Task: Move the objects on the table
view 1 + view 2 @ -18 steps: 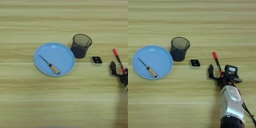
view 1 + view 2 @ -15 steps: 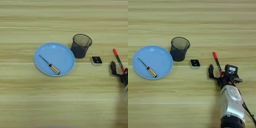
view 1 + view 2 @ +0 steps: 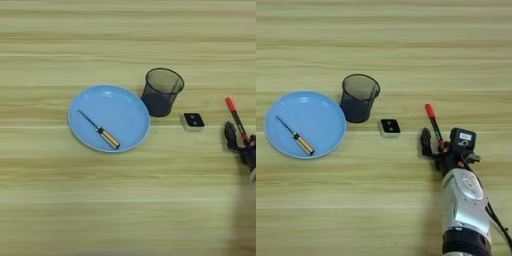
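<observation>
Marker [image 3: 433,123], slim, black-bodied with a red cap, lies right of centre in the frame, cap toward the top, its lower end running between my two black fingers. My gripper [image 3: 437,144] stands with its fingers spread to either side of the marker's lower end; whether they press it I cannot tell. The right eye view shows my silver forearm [image 3: 466,210] rising from the bottom edge; the left eye view cuts it off at the right edge. Block [image 3: 389,127], small, white, square, black-topped, sits left of the marker. Pen cup [image 3: 359,98], black wire mesh, upright, stands just beside a round blue plate [image 3: 125,110] carrying a thin screwdriver [image 3: 99,130]. Table [image 3: 125,200] is striped light wood.
</observation>
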You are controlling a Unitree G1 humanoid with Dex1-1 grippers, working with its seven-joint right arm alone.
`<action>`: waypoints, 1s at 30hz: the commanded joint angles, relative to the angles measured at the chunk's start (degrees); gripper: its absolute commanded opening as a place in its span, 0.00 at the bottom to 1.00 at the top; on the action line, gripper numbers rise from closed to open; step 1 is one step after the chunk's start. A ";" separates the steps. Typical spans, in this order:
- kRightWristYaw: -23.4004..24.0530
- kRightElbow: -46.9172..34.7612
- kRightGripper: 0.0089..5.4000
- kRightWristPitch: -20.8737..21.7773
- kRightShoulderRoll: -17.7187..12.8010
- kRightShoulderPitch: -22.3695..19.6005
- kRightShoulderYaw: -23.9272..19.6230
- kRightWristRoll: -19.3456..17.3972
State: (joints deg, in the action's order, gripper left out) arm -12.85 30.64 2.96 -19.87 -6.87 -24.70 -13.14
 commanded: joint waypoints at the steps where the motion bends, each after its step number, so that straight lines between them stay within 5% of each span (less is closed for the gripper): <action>1: -0.11 0.03 0.71 -0.51 -1.00 -1.42 0.42 -0.35; 30: -0.26 0.13 0.12 -0.35 -0.98 -2.05 0.79 -0.30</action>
State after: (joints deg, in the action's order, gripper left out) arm -13.02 31.25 3.09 -19.99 -7.58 -24.44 -13.15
